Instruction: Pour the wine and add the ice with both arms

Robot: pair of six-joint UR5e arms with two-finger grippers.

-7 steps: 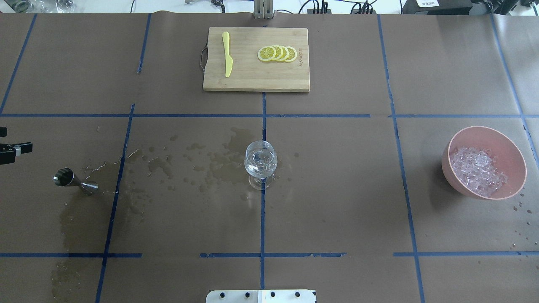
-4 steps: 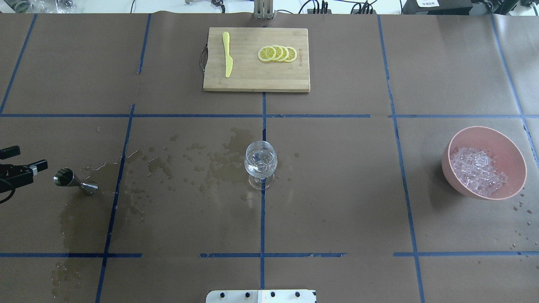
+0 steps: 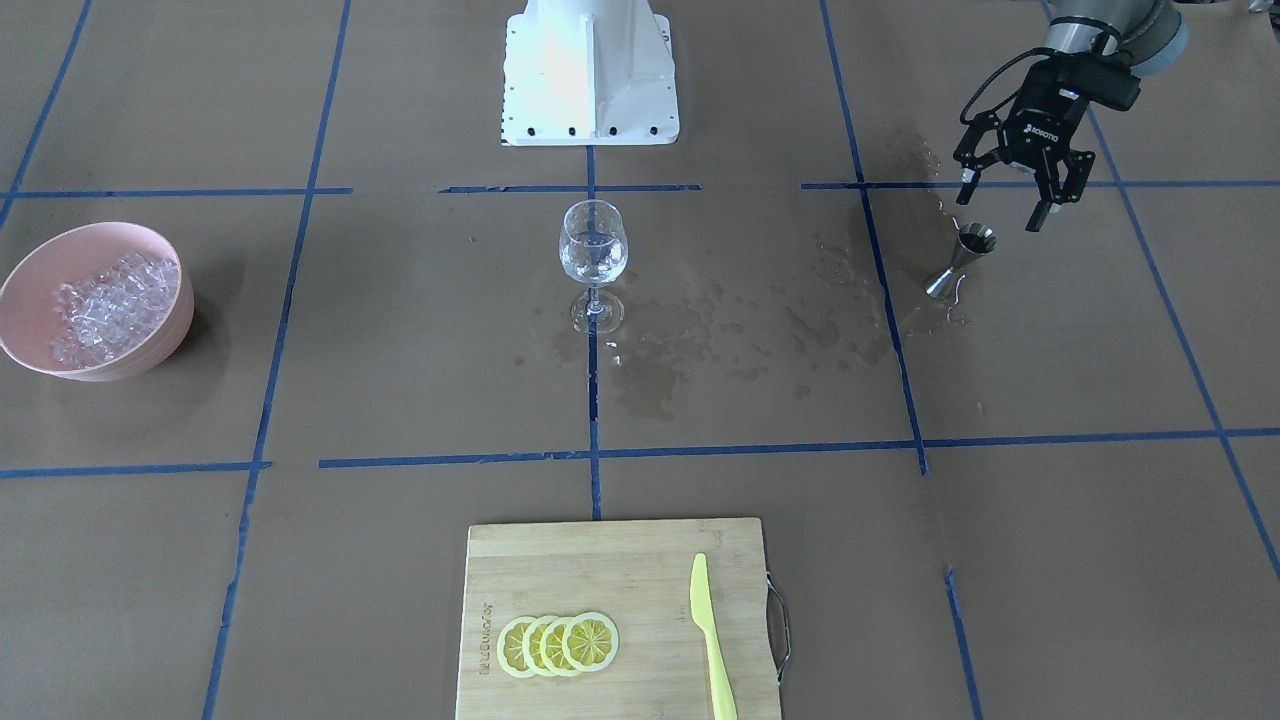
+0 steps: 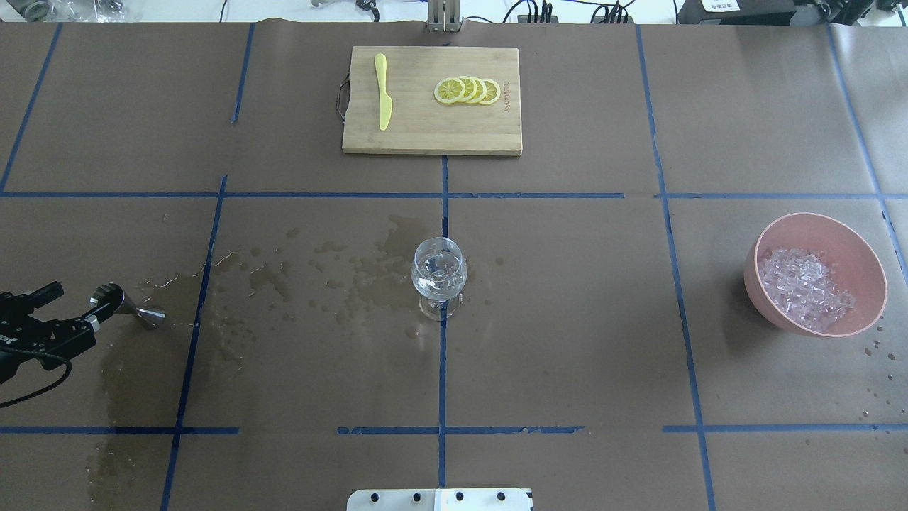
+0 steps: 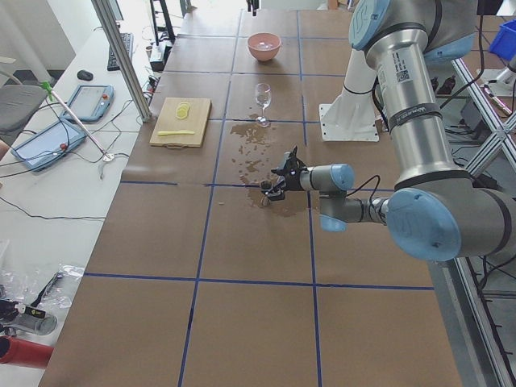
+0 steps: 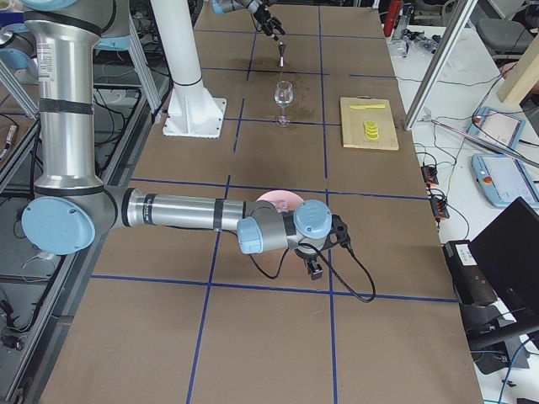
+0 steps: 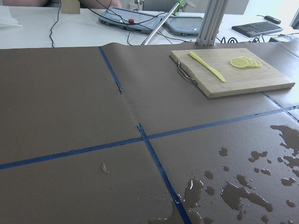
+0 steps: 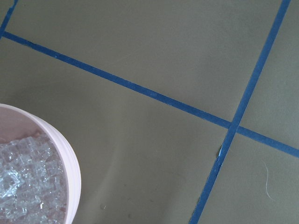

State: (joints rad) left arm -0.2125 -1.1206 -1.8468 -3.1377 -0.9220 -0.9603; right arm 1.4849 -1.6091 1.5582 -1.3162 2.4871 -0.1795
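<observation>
A wine glass point(image 4: 439, 273) stands at the table's middle with a little clear wine point(image 4: 438, 285) in its bowl; it also shows in the front view point(image 3: 593, 250). A steel jigger point(image 4: 126, 305) stands at the left on wet paper. My left gripper point(image 4: 79, 304) is open and hovers just above and beside the jigger's cup, holding nothing; in the front view the left gripper point(image 3: 998, 210) hangs over the jigger point(image 3: 968, 258). Ice cubes point(image 4: 805, 287) fill a pink bowl point(image 4: 874, 266) at the right. My right gripper point(image 6: 316, 268) shows only in the two side views, near the bowl; I cannot tell its state.
A wooden cutting board point(image 4: 425, 138) at the far middle carries a yellow knife point(image 4: 383, 92) and lemon slices point(image 4: 468, 90). Wet patches point(image 4: 340, 273) spread between the jigger and the glass. The white robot base point(image 3: 590, 70) sits at the near edge.
My left gripper has come in from the table's left edge, moving right and nearer, and is now at the jigger. The glass, bowl and board have not moved.
</observation>
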